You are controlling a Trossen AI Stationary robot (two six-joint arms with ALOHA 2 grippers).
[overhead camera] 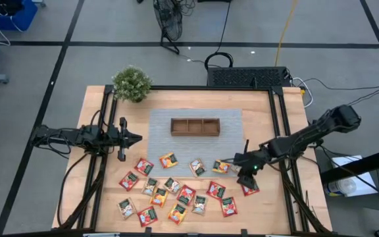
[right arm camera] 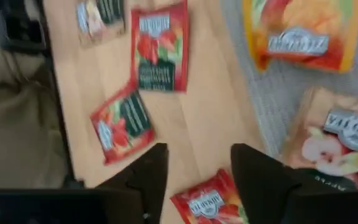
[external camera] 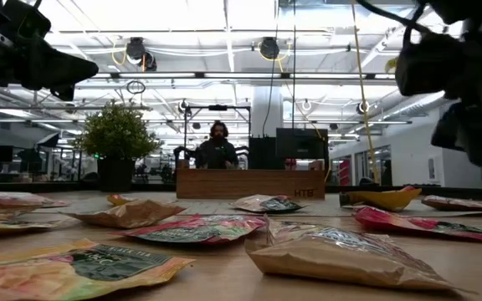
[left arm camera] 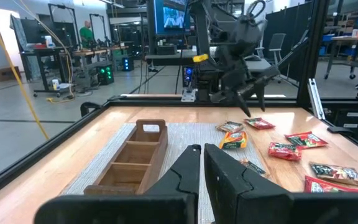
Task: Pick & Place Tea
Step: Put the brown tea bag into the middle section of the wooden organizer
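Several small square tea packets (overhead camera: 170, 185) in red, green and orange wrappers lie flat on the near half of the table. My right gripper (overhead camera: 243, 176) hangs open above those at the right of the group and slants down. In the right wrist view its fingers (right arm camera: 199, 174) stand above a red packet (right arm camera: 207, 200), clear of it, with an orange packet (right arm camera: 303, 34) and a pale apple-printed one (right arm camera: 337, 143) on the grey mat beside it. My left gripper (overhead camera: 135, 138) waits shut and level over the table's left side, its fingers (left arm camera: 201, 163) together.
A brown wooden tray (overhead camera: 195, 126) with three compartments stands on a grey mat (overhead camera: 160, 141) in the middle of the table. A small potted plant (overhead camera: 131, 83) sits at the far left corner. A black frame rims the table. A person sits beyond the far edge.
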